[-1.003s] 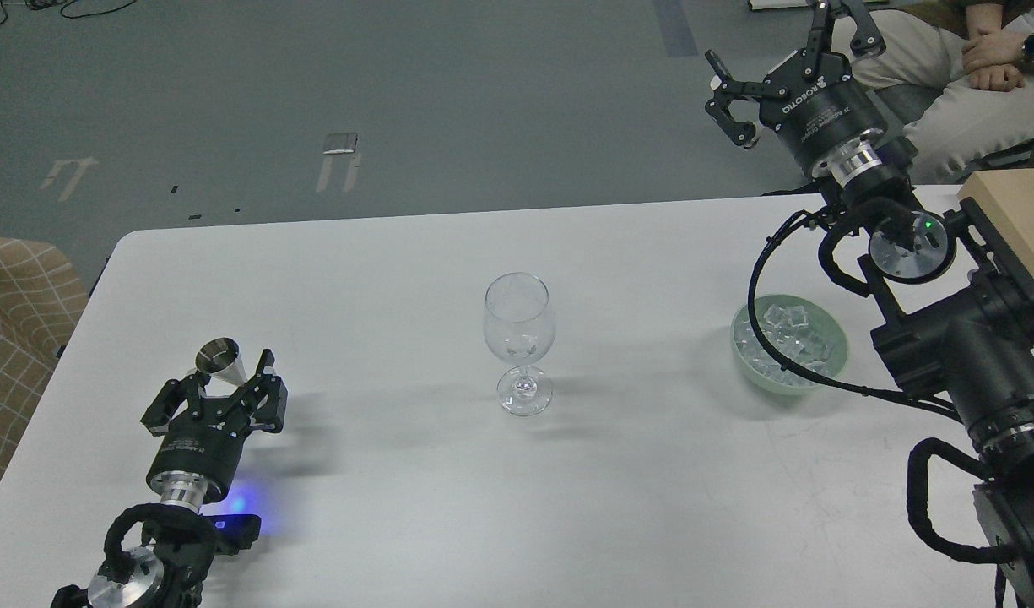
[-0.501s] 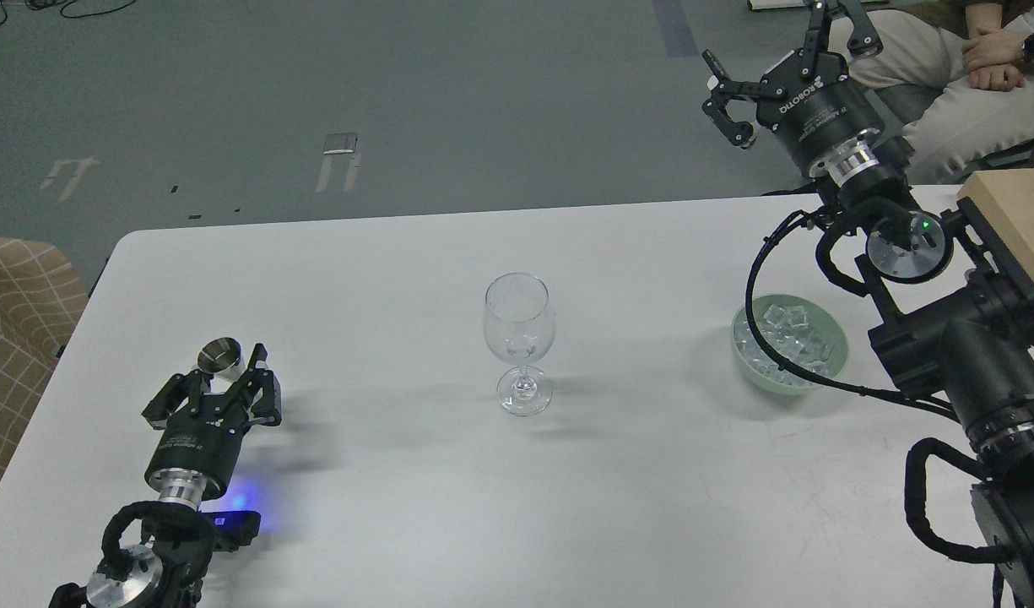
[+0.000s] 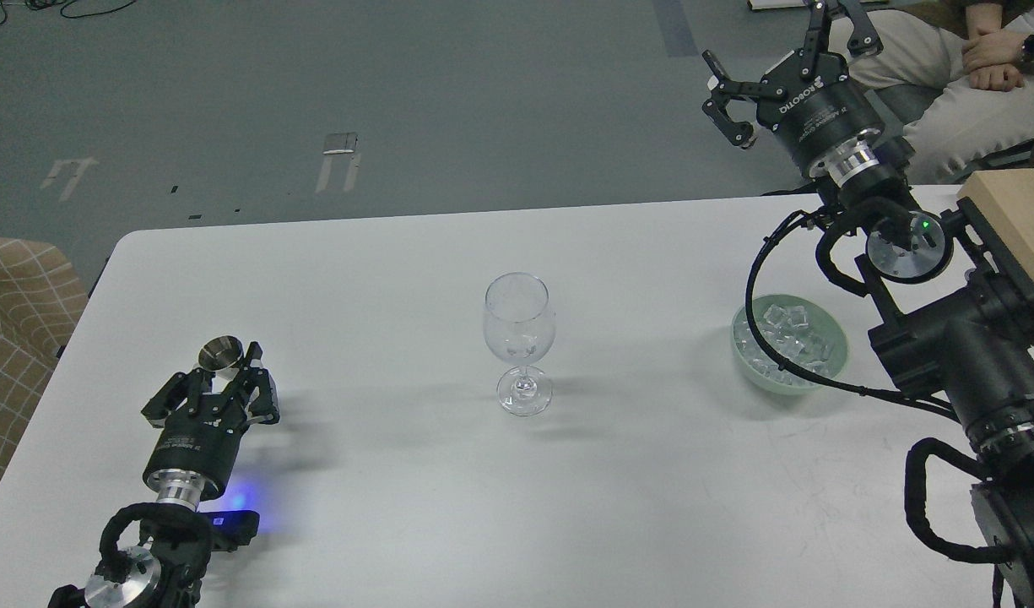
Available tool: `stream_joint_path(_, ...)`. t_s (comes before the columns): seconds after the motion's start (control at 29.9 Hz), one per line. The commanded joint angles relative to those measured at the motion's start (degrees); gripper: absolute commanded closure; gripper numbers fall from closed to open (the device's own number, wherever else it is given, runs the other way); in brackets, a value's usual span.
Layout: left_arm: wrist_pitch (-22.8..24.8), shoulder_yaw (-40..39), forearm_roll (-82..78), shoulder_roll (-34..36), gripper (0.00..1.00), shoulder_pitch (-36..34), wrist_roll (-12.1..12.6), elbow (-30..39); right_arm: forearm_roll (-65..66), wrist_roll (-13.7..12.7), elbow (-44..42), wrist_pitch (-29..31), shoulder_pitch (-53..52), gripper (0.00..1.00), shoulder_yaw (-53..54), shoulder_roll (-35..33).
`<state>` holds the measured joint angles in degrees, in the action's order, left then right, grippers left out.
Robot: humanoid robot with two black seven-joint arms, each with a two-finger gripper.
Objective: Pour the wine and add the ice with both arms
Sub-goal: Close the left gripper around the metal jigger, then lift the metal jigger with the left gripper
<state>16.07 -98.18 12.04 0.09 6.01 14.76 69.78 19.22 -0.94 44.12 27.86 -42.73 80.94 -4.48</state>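
A clear stemmed wine glass (image 3: 519,338) stands upright at the table's middle, with faint clear glints low in its bowl. No stream of wine shows. My left gripper (image 3: 219,382) is low over the table at the near left. Its fingers are closed around the small steel jigger (image 3: 221,353), which stands upright with its mouth up. The ice (image 3: 785,331) lies in a pale green bowl (image 3: 833,361) at the right, partly crossed by my right arm's cable. My right gripper (image 3: 776,52) is raised high beyond the table's far edge, open and empty.
A wooden block (image 3: 1019,219) sits at the table's right edge beside my right arm. A seated person (image 3: 964,76) is just behind the right gripper. A checked chair (image 3: 14,321) stands left of the white table (image 3: 381,279).
My left gripper has risen slightly and closed further on the jigger, which went from tilted to upright. My right gripper barely moved.
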Motion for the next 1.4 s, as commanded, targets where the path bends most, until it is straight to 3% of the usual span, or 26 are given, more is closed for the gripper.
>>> stream_joint_path(0.0, 0.3, 0.0, 0.0, 0.0, 0.66, 0.1, -0.1, 0.1, 0.0, 0.0, 0.0, 0.0, -0.1, 0.00, 0.0, 0.0)
stream_joint_path(0.67, 0.2, 0.3, -0.2, 0.2, 0.88, 0.4, -0.8, 2.2, 0.0, 0.1, 0.0, 0.0, -0.1, 0.00, 0.0, 0.0)
stream_joint_path(0.84, 0.2, 0.8, -0.5, 0.3, 0.90, 0.4, -2.1, 3.2, 0.0, 0.1, 0.0, 0.0, -0.1, 0.00, 0.0, 0.1)
stream_joint_path(1.37, 0.3, 1.0, -0.5, 2.9, 0.93, 0.7, -1.5, 6.0, 0.0, 0.1, 0.0, 0.0, 0.1, 0.00, 0.1, 0.8)
